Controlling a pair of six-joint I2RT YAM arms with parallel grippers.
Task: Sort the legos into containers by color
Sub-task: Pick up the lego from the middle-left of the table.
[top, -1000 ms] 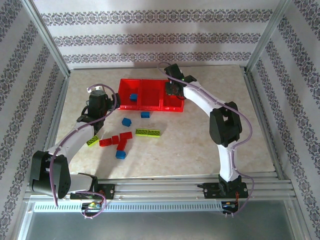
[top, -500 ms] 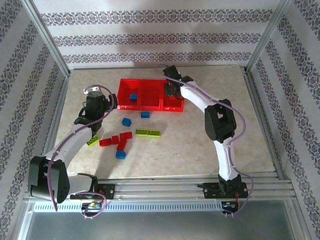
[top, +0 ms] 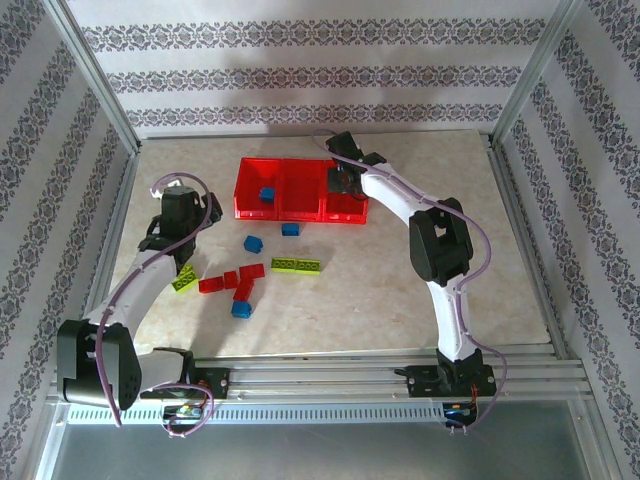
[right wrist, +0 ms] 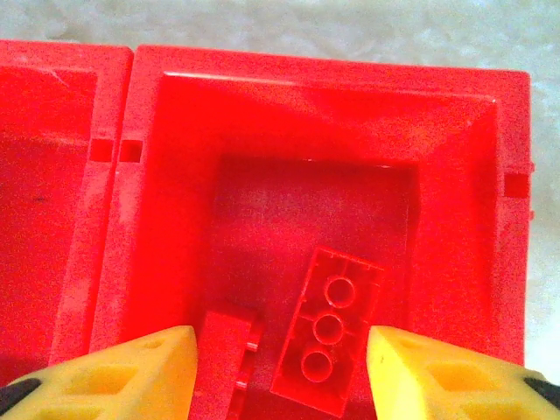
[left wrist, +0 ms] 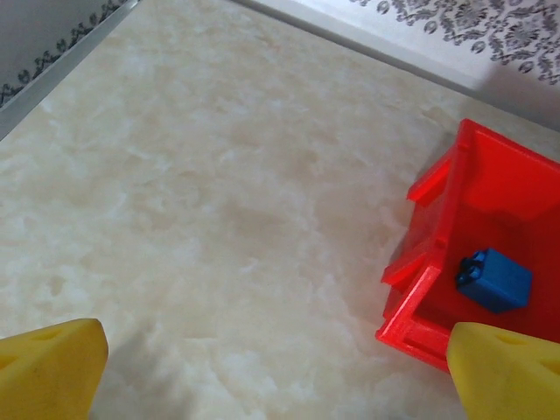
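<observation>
Over the last second the left arm (top: pixel 140 275) has swung leftward, so the left gripper (top: pixel 180 200) now sits well apart from the tray's left end. The right arm (top: pixel 440 250) has drawn its elbow in slightly, and the right gripper (top: pixel 343 180) stays above the right compartment. The loose bricks lie where they did.

The walls (top: pixel 300 80) carry pale paper with grey floral bands. Aluminium rails (top: pixel 400 372) frame the cell, and the table (top: pixel 400 290) is a beige marbled slab.

The translucent red tray (top: pixel 300 187) lies toward the far side, with three square compartments in a row. Its left compartment holds one blue brick (top: pixel 267 194). On the floor of the right compartment lie a red plate (right wrist: pixel 328 341) with three round marks and, just beside it, a smaller red piece (right wrist: pixel 227 350). The right gripper's yellow fingers (right wrist: pixel 131 372) stand apart on either side of them, released. The left gripper (left wrist: pixel 280 359) gapes wide over bare table, with the tray corner to its right.

Nearer the arms lie a long lime plate (top: pixel 296 264), a cluster of red bricks (top: pixel 235 282), a lime brick (top: pixel 184 281), and three loose blue bricks (top: pixel 253 242).
</observation>
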